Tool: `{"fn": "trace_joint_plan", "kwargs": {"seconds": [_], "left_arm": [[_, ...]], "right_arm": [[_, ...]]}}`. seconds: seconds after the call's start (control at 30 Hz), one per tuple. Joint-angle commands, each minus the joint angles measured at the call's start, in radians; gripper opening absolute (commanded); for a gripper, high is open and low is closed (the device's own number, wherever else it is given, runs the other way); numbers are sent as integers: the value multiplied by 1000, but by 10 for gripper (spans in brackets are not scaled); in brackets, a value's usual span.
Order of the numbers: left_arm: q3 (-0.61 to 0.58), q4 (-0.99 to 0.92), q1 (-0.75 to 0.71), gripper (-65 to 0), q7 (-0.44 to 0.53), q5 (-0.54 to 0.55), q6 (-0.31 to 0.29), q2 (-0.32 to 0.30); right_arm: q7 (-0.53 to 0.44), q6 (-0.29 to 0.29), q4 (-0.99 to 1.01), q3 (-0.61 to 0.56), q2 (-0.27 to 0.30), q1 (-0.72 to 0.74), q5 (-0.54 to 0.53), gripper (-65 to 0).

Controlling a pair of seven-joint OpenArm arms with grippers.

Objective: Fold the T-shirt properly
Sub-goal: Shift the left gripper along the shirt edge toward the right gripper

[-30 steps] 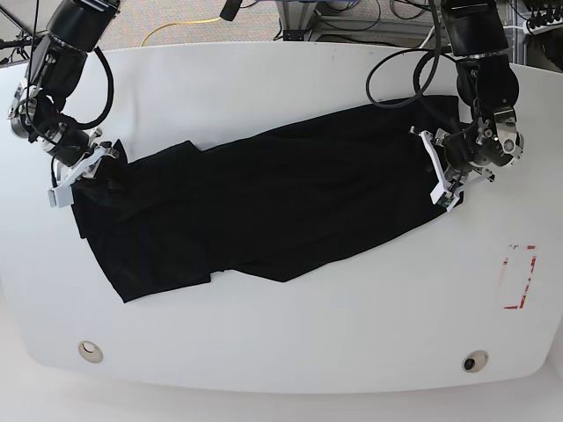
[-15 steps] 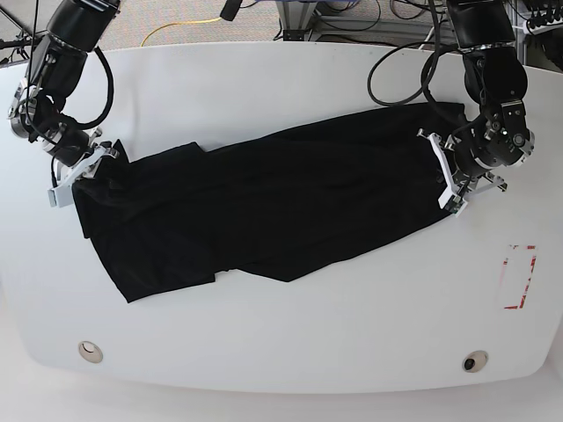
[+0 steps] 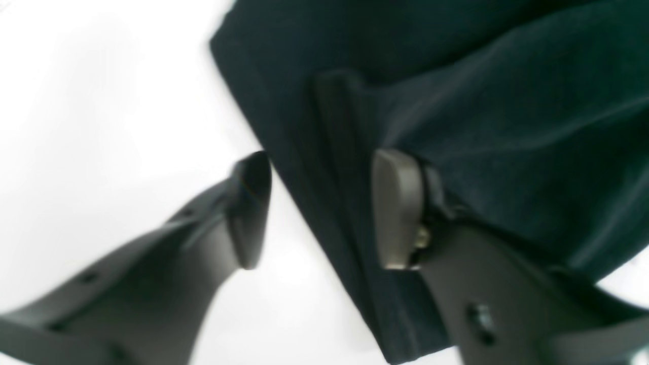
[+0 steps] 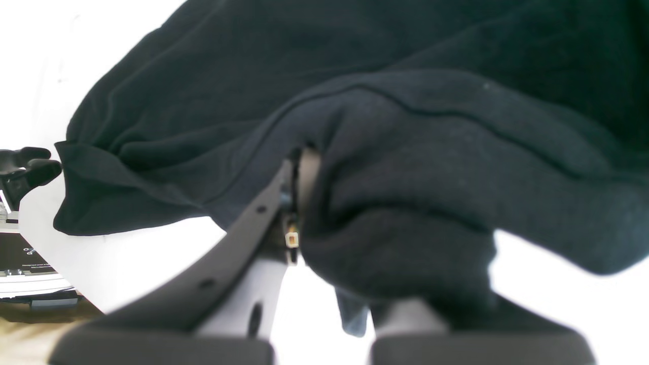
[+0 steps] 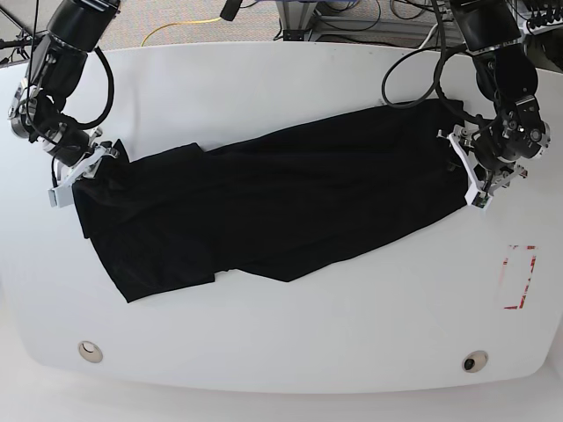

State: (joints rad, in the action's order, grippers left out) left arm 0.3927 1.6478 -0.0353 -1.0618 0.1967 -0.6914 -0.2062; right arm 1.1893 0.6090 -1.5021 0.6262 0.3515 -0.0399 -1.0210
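The black T-shirt lies stretched slantwise across the white table, with its lower end at the left. On the right of the base view my left gripper is at the shirt's right edge. The left wrist view shows that gripper open, its two fingers astride the shirt's hem without pinching it. On the left my right gripper is shut on the shirt's left corner. In the right wrist view that gripper holds bunched fabric, which drapes over and hides one finger.
A red-outlined rectangle is marked on the table at the right. Two round holes sit near the front edge. Black cables loop from the arm onto the table at the back right.
My left gripper has moved to the right with the shirt's right end, drawing the fabric out, and then opened. The right gripper has stayed shut on the left corner.
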Motion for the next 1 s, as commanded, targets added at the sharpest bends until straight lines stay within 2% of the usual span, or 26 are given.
{"fn": "trace_joint_plan", "kwargs": {"seconds": [0.0, 0.17, 0.43, 0.73, 0.8, 0.83, 0.97], "left_arm": [[-1, 12, 16, -283, 15, 11, 3, -8], [-24, 4, 30, -281, 15, 16, 2, -8], [-71, -134, 79, -281, 15, 19, -4, 9], [-91, -145, 79, -285, 15, 19, -6, 23], [-108, -145, 79, -321, 16, 19, -6, 23], [-114, -145, 79, -364, 18, 19, -6, 23], [-116, -145, 77, -604, 18, 17, -6, 23]], "right_arm": [[-21, 1, -15, 7, 21, 11, -25, -650], [-21, 1, -15, 7, 10, 11, -25, -650], [-21, 1, -15, 5, 1, 11, -25, -650], [-21, 1, -15, 5, 1, 11, -25, -650], [-21, 1, -15, 5, 1, 11, -25, -650], [-21, 1, -15, 5, 1, 11, -25, -650], [-21, 1, -15, 5, 1, 11, -25, -650]]}}
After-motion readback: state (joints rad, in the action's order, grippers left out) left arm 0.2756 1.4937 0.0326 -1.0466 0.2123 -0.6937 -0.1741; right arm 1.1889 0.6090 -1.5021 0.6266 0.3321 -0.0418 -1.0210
